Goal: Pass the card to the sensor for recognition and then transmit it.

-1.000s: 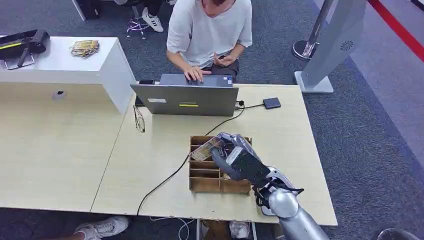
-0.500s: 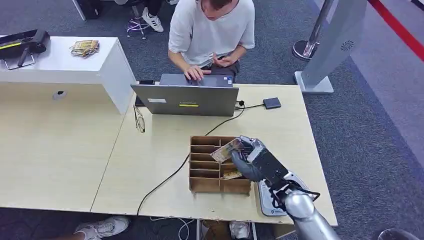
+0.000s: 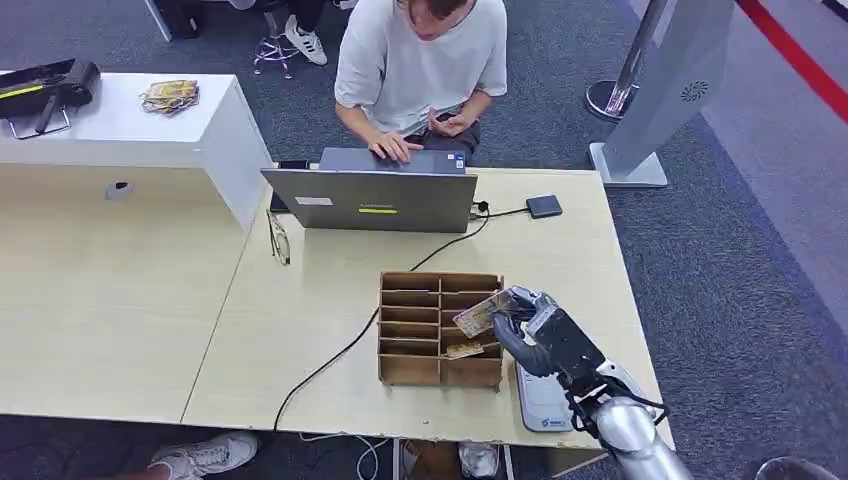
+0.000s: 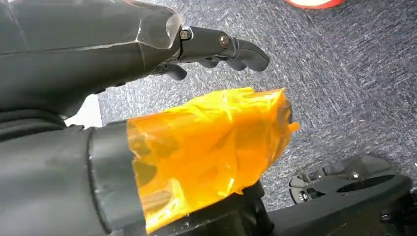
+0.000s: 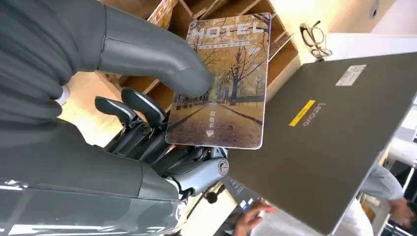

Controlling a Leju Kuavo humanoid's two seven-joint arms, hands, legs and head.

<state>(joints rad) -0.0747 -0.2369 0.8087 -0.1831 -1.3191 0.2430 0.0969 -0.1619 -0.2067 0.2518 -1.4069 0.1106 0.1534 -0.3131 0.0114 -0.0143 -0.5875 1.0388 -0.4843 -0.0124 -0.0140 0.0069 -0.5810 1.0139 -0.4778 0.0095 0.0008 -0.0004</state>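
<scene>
Right hand (image 3: 540, 330) of ours grasps the hotel card (image 3: 484, 312), thumb (image 5: 147, 49) pressed on its printed face and the darker fingers (image 5: 142, 105) behind it, as we see in the right wrist view. From the head view we hold the card tilted above the right-hand edge of the wooden organizer (image 3: 410, 325), over its right column of slots. A second card (image 3: 463, 350) lies in a near-right slot of that organizer. Just beside the organizer on its right, partly under our arm, the white sensor pad (image 3: 540, 400) lies flat on the table (image 3: 300, 330) near its near edge.

Our left hand (image 4: 211, 46) hangs over grey carpet with its fingers curled inward around nothing; orange tape (image 4: 206, 147) wraps the part in front of the wrist camera.

Farther along the table a grey laptop (image 3: 372, 200) stands open, a person (image 3: 420, 60) seated behind it with a hand on the keyboard. A black cable (image 3: 340, 350) runs across the table, glasses (image 3: 279, 238) lie left of the laptop, and a small dark box (image 3: 544, 206) lies to its right.
</scene>
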